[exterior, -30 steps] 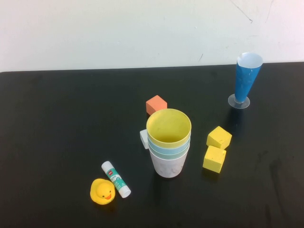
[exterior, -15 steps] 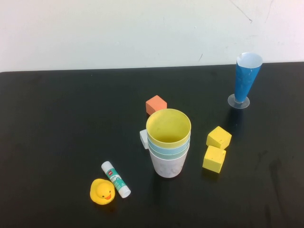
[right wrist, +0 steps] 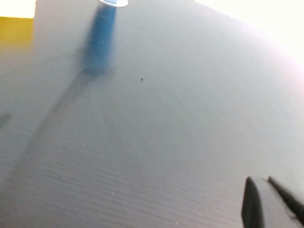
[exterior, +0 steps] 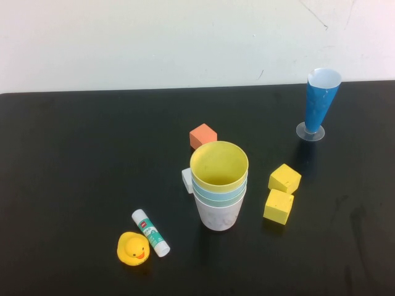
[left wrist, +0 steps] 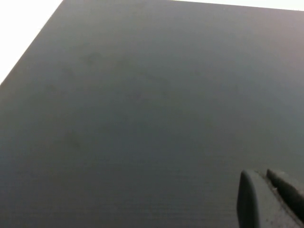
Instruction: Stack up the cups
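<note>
The cups stand nested in one upright stack (exterior: 219,191) at the middle of the black table. The yellow cup (exterior: 219,165) is on top, with light blue and mint green rims below it and the pale pink cup (exterior: 218,214) at the bottom. Neither arm shows in the high view. My left gripper (left wrist: 260,176) is shut and empty over bare table. My right gripper (right wrist: 259,183) is shut and empty over bare table, with the blurred blue cone (right wrist: 100,35) ahead of it.
A tall blue cone on a clear base (exterior: 319,106) stands at the back right. Two yellow blocks (exterior: 281,192) lie right of the stack, an orange block (exterior: 202,135) and a small white block (exterior: 187,180) behind and left of it. A glue stick (exterior: 150,232) and rubber duck (exterior: 133,248) lie front left.
</note>
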Robot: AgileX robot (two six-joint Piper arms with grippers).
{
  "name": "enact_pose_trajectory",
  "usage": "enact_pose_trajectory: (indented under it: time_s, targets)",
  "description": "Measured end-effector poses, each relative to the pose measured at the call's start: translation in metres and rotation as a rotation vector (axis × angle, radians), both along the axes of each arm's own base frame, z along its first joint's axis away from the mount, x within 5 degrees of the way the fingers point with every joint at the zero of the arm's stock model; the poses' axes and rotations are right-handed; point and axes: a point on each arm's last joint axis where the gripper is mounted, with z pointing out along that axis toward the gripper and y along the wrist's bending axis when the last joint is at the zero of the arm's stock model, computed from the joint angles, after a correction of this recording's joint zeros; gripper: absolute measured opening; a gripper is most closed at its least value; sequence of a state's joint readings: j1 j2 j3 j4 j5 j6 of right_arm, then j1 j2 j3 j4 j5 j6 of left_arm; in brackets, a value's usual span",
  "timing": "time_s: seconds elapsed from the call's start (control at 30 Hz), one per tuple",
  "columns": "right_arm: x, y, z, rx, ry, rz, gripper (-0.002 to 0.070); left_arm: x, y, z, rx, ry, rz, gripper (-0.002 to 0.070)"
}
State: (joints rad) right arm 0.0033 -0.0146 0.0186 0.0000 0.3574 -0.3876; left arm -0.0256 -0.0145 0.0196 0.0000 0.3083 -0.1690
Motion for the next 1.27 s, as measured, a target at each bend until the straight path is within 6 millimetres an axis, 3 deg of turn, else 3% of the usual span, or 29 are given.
enact_pose_trajectory:
  time_s: [0.2,0.5,1.27]
  targets:
    - [0.0000,0.0000,0.0000,0.032,0.000,-0.011,-0.0001,0.0000,0.0000,0.0000,0.000,0.000,0.000,-0.0001]
    - [0.0001,-0.0027,-0.0003,0.214,-0.003,-0.105,-0.0002,0.0000,0.0000,0.0000,0.000,0.000,0.000,-0.0001]
    - [0.0002,-0.0042,0.0000,0.217,-0.008,-0.123,-0.0002,0.0000,0.0000,0.0000,0.000,0.000,0.000,-0.0002]
